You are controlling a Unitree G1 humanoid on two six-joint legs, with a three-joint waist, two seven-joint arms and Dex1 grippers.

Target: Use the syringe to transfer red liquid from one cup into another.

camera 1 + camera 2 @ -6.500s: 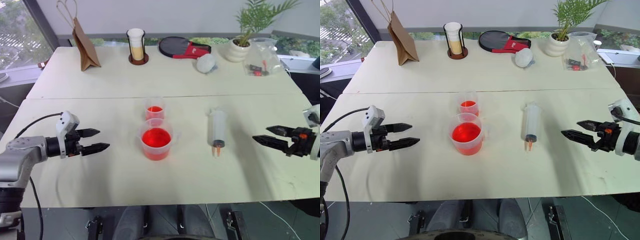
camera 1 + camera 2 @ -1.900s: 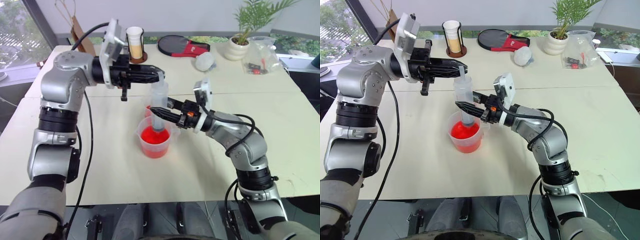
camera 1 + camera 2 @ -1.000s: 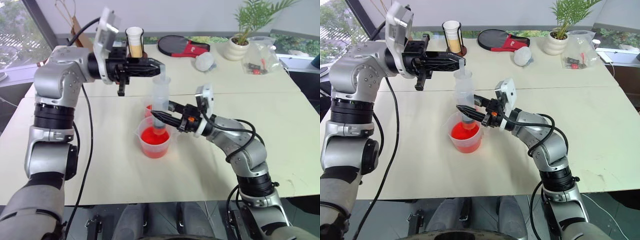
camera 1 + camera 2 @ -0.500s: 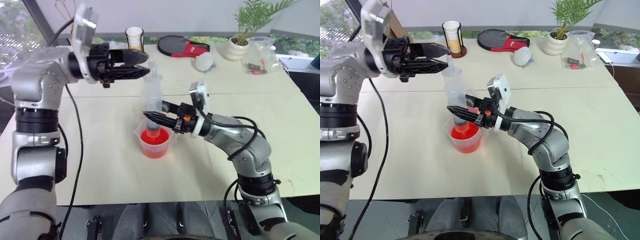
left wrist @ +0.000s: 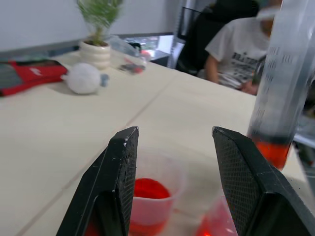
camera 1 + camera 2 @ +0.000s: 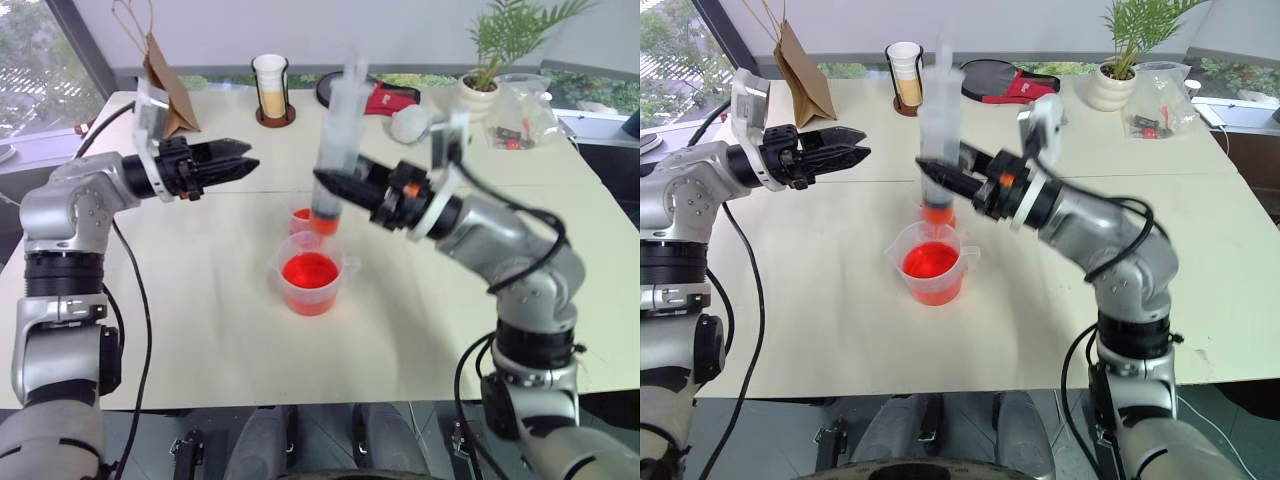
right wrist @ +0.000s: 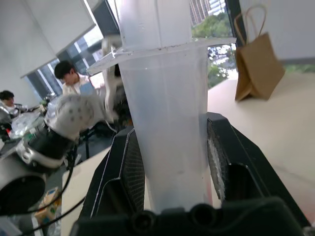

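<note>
Clear plastic syringe (image 6: 335, 140) is clamped upright in the right gripper (image 6: 335, 185), held above the small cup (image 6: 308, 217) with some red liquid (image 6: 324, 222) in its tip. Nothing is held by the left gripper (image 6: 238, 160), fingers parted, off to the side of the spouted cup (image 6: 311, 275).

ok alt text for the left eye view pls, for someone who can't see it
The right gripper holds the syringe upright above two cups of red liquid, the spouted cup and the smaller cup behind it. The left gripper hangs open, empty, off to the left.
</note>
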